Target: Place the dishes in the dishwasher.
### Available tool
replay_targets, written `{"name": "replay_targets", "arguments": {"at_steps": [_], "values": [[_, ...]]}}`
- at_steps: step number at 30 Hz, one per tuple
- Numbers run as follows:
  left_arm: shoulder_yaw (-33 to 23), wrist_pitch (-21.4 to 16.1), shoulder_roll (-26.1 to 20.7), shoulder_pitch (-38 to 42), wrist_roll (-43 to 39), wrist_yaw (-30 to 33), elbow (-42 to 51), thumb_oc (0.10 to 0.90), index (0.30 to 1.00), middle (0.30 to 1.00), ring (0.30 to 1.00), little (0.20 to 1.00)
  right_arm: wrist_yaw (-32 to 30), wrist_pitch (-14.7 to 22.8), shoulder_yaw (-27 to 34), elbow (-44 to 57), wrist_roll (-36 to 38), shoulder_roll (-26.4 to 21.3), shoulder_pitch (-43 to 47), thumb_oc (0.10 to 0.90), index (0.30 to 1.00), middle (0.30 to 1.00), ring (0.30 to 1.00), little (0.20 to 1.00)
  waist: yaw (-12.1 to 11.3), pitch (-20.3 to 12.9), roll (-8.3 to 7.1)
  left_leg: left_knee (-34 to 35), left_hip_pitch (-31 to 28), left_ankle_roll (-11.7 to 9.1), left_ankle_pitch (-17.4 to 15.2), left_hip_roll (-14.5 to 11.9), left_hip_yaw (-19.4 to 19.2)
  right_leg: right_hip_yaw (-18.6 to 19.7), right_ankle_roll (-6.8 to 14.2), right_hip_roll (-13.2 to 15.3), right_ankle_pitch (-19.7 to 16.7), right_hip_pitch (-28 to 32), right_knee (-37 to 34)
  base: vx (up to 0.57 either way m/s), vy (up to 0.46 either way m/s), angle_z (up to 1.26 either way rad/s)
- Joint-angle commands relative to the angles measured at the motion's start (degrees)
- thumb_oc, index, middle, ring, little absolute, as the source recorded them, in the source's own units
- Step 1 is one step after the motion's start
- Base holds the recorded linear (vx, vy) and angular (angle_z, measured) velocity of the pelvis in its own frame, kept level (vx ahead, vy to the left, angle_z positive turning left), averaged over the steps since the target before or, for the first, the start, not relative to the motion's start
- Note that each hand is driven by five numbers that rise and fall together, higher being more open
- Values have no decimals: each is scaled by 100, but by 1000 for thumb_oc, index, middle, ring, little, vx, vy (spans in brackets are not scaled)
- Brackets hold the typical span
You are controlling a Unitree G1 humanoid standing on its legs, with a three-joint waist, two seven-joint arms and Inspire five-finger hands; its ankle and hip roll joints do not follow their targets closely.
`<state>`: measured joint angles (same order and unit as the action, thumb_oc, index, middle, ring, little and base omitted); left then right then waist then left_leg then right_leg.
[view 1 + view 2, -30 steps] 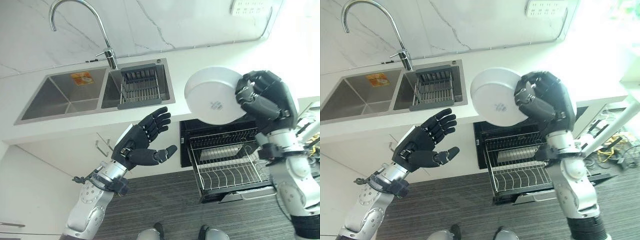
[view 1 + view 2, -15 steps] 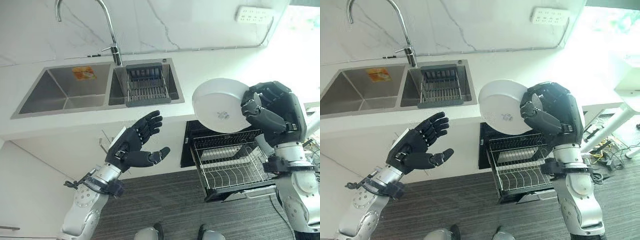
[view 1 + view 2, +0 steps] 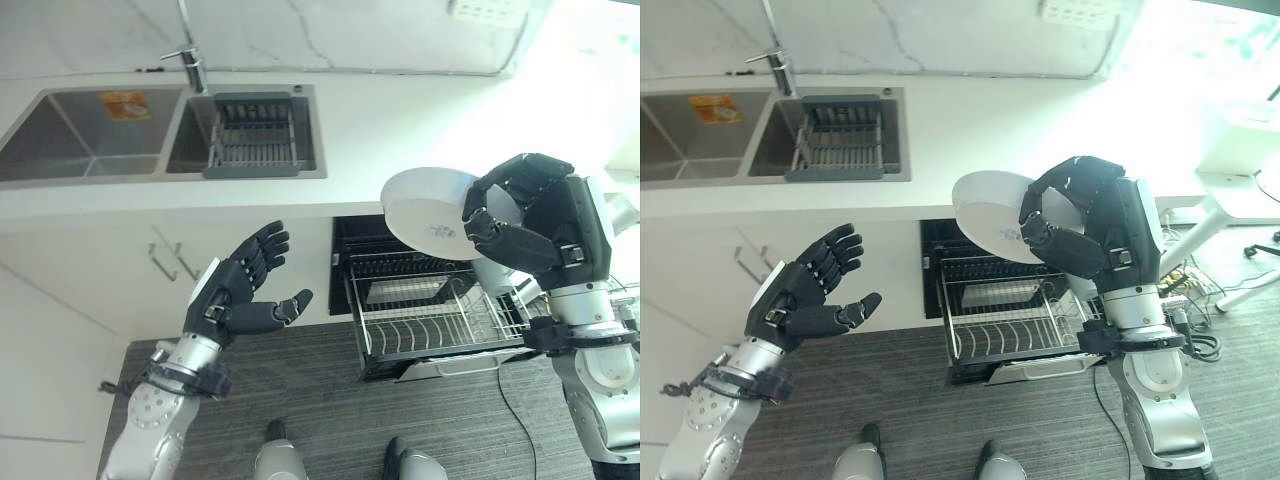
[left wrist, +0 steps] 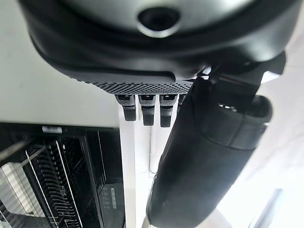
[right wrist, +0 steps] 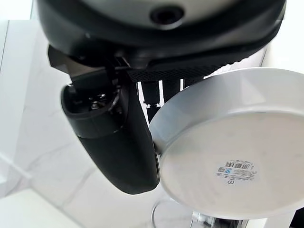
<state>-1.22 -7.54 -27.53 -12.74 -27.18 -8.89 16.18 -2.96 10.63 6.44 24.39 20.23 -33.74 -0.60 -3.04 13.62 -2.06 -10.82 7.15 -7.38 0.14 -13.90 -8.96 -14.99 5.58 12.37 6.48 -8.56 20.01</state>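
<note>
Across the top of the frame we see the white tabletop [image 3: 400,110] with its double sink [image 3: 150,130] at upper left. Below it, at centre right, the dishwasher [image 3: 350,250] stands open, its wire rack [image 3: 430,320] pulled out. Our right robot hand [image 3: 535,225], raised at the right, has fingers and thumb curled round the rim of a white plate [image 3: 425,210], held tilted above the rack. Our left robot hand [image 3: 235,295], lower left, is lifted palm inward, fingers spread, empty.
</note>
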Motion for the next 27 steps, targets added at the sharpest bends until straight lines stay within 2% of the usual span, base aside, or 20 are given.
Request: {"name": "replay_targets", "arguments": {"at_steps": [1,5,7,10,12,15,17,23,27], "values": [[-314,-1081,-323,462,451,334,533,800,900,900,900,900,57,950,495,470,-241,-155,547,400,300,300,300,300,-52,-448,-29,-637,-115,96,-1206,168,-10,-180,392,129,309,302,-282,-19,-69,-10],[-428,-1070,-338,252,258,361,343,800,900,900,900,900,147,1124,502,393,-420,-204,391,400,300,300,300,300,-77,-476,26,-637,-71,46,-1148,141,43,-225,371,128,340,326,-282,-16,-32,7],[-393,-1062,-297,103,253,403,132,800,900,900,900,900,87,1246,407,333,-921,-209,292,400,300,300,300,300,-101,-493,47,-637,-59,29,-1138,157,89,-249,374,150,346,346,-282,-10,-4,15],[-286,-1192,-268,-24,346,488,-146,800,900,900,900,900,-17,1331,313,200,-1220,-229,226,400,300,300,300,300,-121,-516,60,-637,-53,17,-1138,172,111,-275,384,178,345,362,-282,-6,14,11],[-203,-1336,-229,-128,386,570,-498,800,900,900,900,900,-223,1575,197,-66,-1704,-235,180,400,300,300,300,300,-164,-531,67,-637,-51,9,-1147,183,121,-313,403,220,335,371,-282,-9,23,8],[-33,-1272,-157,-158,233,603,-1024,800,900,900,900,900,-422,1751,21,-397,-2268,-297,167,400,300,300,300,300,-199,-543,51,-637,-51,12,-1167,220,143,-360,433,265,320,382,-282,-2,10,3],[192,-1394,-179,-213,468,636,-1616,800,900,900,900,900,-623,1852,-160,-727,-2627,-508,231,400,300,300,300,300,-235,-545,33,-637,-56,17,-1185,252,161,-399,464,298,309,394,-282,12,29,5],[428,-1457,-222,-311,676,692,-2434,800,900,900,900,900,-958,2071,-490,-1446,-3181,-802,276,400,300,300,300,300,-310,-537,2,-637,-53,40,-1208,288,179,-464,512,349,288,395,-282,16,24,8],[548,-1627,-252,-340,884,795,-2798,800,900,900,900,900,-1325,2240,-735,-2107,-3372,-813,238,400,300,300,300,300,-362,-527,-16,-637,-55,56,-1222,314,202,-501,525,373,281,416,-282,12,6,10]]}}
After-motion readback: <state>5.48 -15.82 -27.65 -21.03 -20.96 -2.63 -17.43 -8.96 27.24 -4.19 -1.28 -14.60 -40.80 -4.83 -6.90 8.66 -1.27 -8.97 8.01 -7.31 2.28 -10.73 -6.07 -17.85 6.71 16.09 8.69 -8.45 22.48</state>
